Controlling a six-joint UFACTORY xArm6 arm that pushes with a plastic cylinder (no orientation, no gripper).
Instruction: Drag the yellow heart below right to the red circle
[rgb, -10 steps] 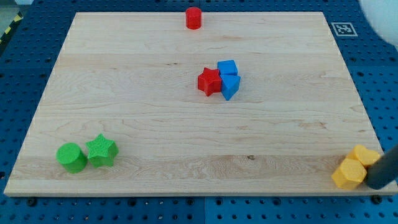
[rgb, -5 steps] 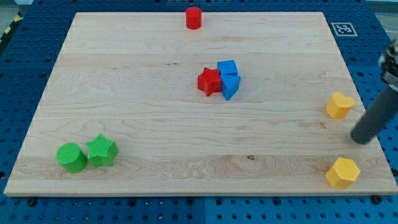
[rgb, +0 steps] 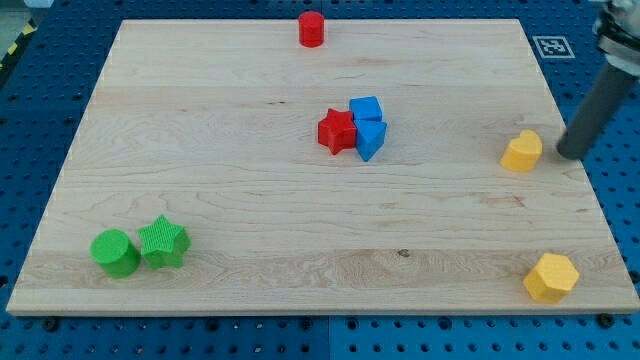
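Note:
The yellow heart (rgb: 522, 152) lies near the board's right edge, a little above mid-height. The red circle (rgb: 312, 29) stands at the top edge, near the middle, far up and left of the heart. My tip (rgb: 569, 154) is the lower end of a dark rod that comes down from the view's upper right. It sits just right of the yellow heart with a small gap between them.
A red star (rgb: 337, 131) touches two blue blocks (rgb: 368, 125) near the board's centre. A yellow hexagon (rgb: 551, 277) sits at the bottom right corner. A green circle (rgb: 115, 252) and green star (rgb: 163, 242) sit at bottom left. The wooden board (rgb: 200, 150) has a marker tag (rgb: 552, 46) beside its top right corner.
The yellow heart has gone from beside the yellow hexagon at bottom right up the right side and slightly left. My tip has moved up with it, staying on its right.

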